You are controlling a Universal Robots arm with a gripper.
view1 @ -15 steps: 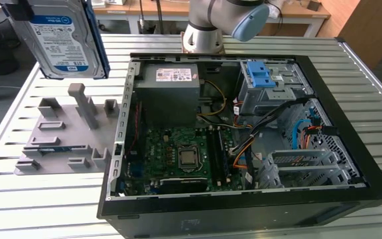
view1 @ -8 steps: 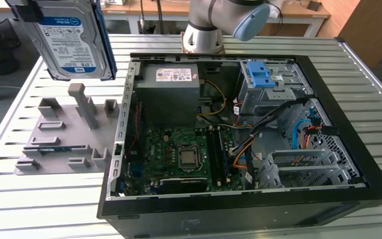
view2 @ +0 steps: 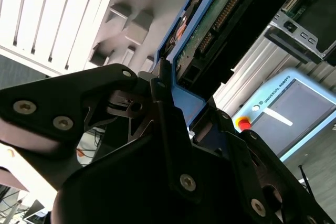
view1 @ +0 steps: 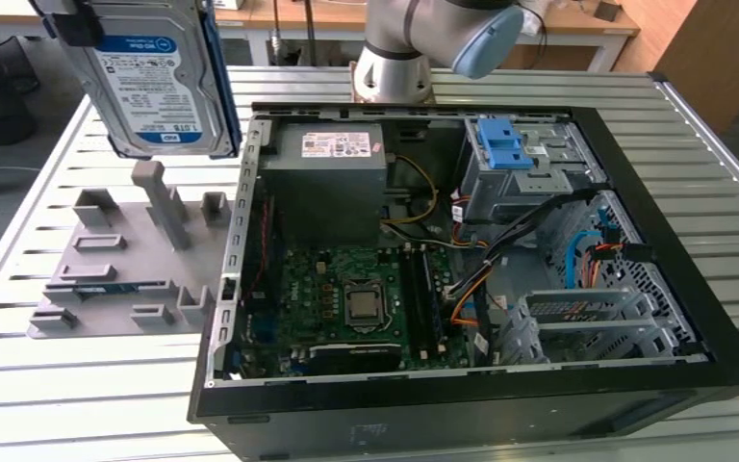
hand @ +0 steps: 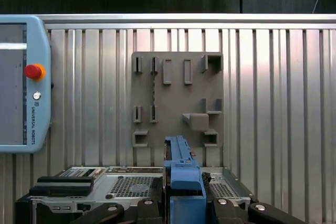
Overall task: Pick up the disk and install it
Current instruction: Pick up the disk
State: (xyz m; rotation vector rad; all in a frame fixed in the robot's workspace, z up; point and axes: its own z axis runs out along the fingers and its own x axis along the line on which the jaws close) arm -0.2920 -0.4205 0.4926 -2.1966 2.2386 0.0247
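You see a slatted metal table [view1: 36,404] under bright, even light. Behind it, in the exterior view, stands 1 wooden desk [view1: 305,14] with white legs. The floor [view1: 16,154] is grey. At the exterior view's right rises a wooden panel [view1: 716,48].

Disk [view1: 151,77]: white-blue printed label; teach pendant [hand: 23,85]: lettering along edge.

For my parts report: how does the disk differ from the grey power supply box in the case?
The disk hangs outside the case, clamped in the gripper; the power supply box sits inside it. The disk has blue edge rails; the box has none. The disk's label is white and blue; the box's sticker is mostly white. Both are rectangular metal units.
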